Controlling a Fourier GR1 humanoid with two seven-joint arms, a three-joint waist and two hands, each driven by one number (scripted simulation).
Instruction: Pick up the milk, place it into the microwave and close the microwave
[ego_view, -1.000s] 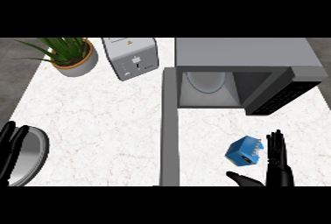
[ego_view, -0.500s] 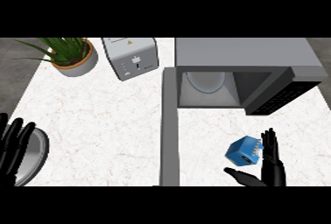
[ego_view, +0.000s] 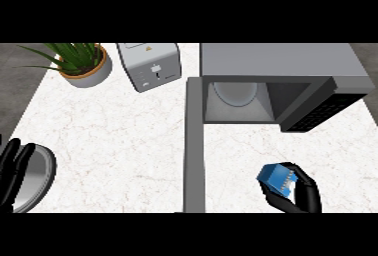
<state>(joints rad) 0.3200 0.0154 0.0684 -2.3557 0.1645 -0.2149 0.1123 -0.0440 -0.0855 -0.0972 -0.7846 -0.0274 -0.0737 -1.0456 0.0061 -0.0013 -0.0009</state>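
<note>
Right hand (ego_view: 301, 192) curled around the blue milk carton (ego_view: 278, 179) near the counter's (ego_view: 118, 140) front right corner.

The microwave (ego_view: 280, 82) stands at the back right, door (ego_view: 193, 145) swung open toward the front edge, a white plate inside. Left hand (ego_view: 13, 170) rests at the left edge, fingers straight, over a metal pan (ego_view: 38, 180). A toaster (ego_view: 150, 66) and potted plant (ego_view: 77, 62) occupy the back left.

The blue milk carton (ego_view: 278, 179) sits tilted at lower right; the grey microwave (ego_view: 280, 85) stands open at upper right, apparently empty.
</note>
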